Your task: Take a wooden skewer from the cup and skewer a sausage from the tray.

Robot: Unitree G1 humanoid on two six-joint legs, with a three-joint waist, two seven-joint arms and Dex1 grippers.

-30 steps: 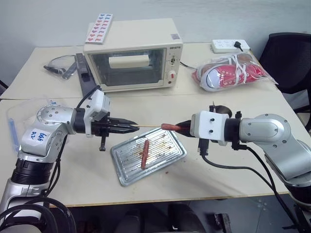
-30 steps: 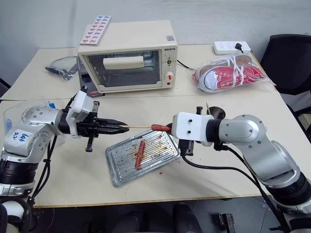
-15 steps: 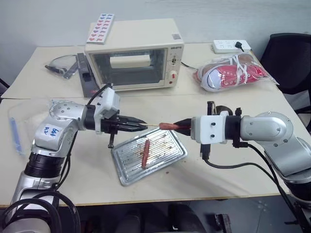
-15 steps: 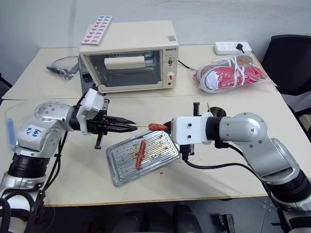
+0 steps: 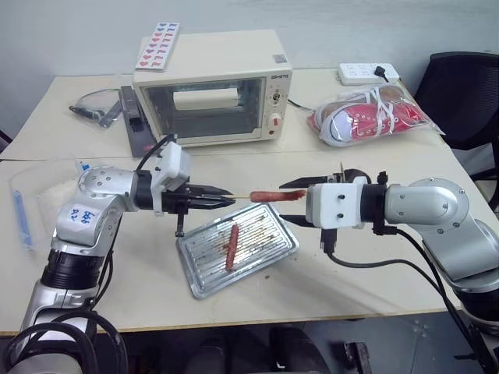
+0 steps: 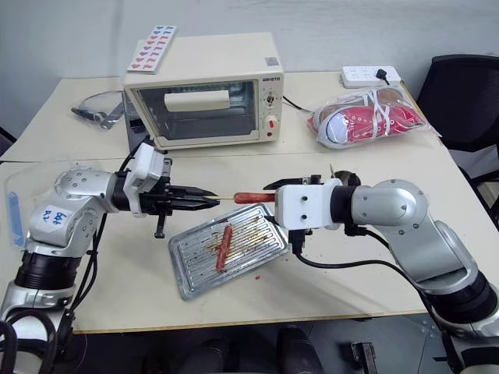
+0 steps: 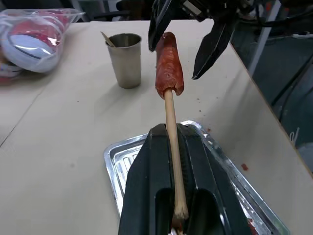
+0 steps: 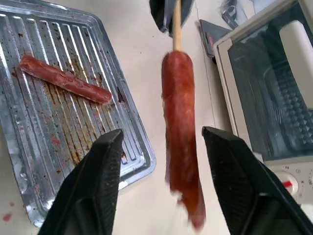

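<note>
Left gripper (image 5: 222,196) pinches thin pale wooden skewer (image 5: 243,195); slim reddish-brown sausage (image 5: 277,195) sits impaled on it above ridged metal tray (image 5: 265,249). Right gripper (image 5: 300,200) spread around sausage, not touching. Skewering looks done; withdrawal remains.

Two sausages: one sausage (image 5: 267,195) impaled on a wooden skewer (image 7: 172,142), and a second sausage (image 5: 231,246) lying on the tray (image 5: 204,276). Two wooden skewers: the one bearing the sausage, and another skewer (image 7: 105,39) sticking out of the cup (image 7: 124,60). One metal tray and one steel cup. One toaster oven (image 5: 214,87), with one flat card of red and blue shapes (image 5: 158,45) on its top. One white power strip (image 5: 368,73). One clear bag of red-and-white shoes (image 5: 373,115). Two grippers: the left gripper (image 5: 222,200) and the right gripper (image 5: 290,204).
</note>
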